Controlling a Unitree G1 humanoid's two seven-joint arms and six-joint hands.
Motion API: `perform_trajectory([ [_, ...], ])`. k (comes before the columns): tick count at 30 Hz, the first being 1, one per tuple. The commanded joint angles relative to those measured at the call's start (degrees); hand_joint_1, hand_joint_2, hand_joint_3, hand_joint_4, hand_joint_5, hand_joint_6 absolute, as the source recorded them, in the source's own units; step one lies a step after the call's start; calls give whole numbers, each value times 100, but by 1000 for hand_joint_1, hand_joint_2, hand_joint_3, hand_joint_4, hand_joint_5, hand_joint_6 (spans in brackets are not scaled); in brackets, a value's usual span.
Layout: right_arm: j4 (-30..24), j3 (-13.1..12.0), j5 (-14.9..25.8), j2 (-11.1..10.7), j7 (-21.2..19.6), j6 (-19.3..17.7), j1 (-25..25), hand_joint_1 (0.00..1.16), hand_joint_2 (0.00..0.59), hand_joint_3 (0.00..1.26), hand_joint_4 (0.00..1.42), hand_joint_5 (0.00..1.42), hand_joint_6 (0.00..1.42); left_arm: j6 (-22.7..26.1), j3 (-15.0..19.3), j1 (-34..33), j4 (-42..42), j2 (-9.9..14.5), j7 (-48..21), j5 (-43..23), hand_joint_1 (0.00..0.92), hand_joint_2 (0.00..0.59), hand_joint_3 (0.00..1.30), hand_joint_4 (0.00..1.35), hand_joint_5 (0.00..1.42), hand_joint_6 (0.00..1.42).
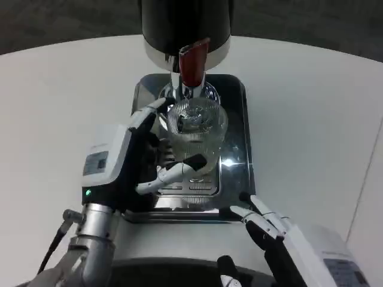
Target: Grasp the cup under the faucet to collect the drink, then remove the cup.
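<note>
A clear ribbed glass cup (196, 128) stands on the shiny metal drip tray (239, 173), just below the dispenser's chrome faucet (187, 89) with its red lever (192, 63). My left hand (128, 161) wraps the cup from the left, thumb at its near side and fingers behind it. At the tray's near right corner, my right hand (272, 230) hovers with fingers spread and nothing in it.
The black and chrome dispenser body (185, 27) rises at the back of the tray. White table (311, 119) surface lies open to both sides. A seam or table edge runs at the far right.
</note>
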Motion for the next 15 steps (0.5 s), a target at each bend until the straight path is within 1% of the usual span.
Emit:
perform_trajectory([
  [1,-61,-3,93,44,6,42,94,427,501,237,82,122,252,-465,435,556,-573,311,-261,-479,0,22,231,245,616,603],
  [2,-58,-7,104,39,4,42,102,427,501,237,82,122,253,-544,528,667,-720,359,-346,-581,0,48,218,237,595,579],
  [3,-49,-10,121,32,3,39,105,426,501,237,83,122,253,-726,701,833,-914,414,-578,-860,0,74,198,217,562,524],
  [6,-29,-6,146,19,10,28,91,425,501,237,83,127,254,-983,1144,1219,-1465,477,-1351,-1673,0,132,111,128,440,256],
  [7,-25,-3,147,18,12,27,84,425,501,237,84,128,255,-969,1320,1360,-1764,467,-1870,-2232,0,140,73,81,388,193],
  [8,-14,3,149,18,23,30,67,425,501,237,84,129,255,-931,1454,1467,-2000,452,-2276,-2644,0,149,32,28,324,141],
  [10,13,13,151,19,35,33,29,424,501,237,85,131,256,-742,1675,1673,-2634,468,-3251,-3669,0,168,1,1,216,91],
  [11,24,17,151,18,38,34,13,424,501,237,85,131,256,-592,1750,1746,-2969,505,-3737,-4172,0,192,0,0,162,66],
  [12,33,20,151,21,38,38,2,423,501,237,85,132,257,-450,1831,1808,-3232,521,-4129,-4539,0,224,0,0,106,46],
  [13,39,25,143,27,41,48,-6,423,501,237,86,132,257,-238,1913,1857,-3505,534,-4543,-4934,0,237,0,0,56,24],
  [14,42,29,138,31,43,55,-11,423,501,237,86,132,257,62,2006,1886,-3834,552,-5047,-5473,0,247,0,0,15,5],
  [15,44,34,133,39,43,66,-14,423,501,237,86,132,258,322,2114,1915,-4089,545,-5447,-5853,0,250,0,0,3,1],
])
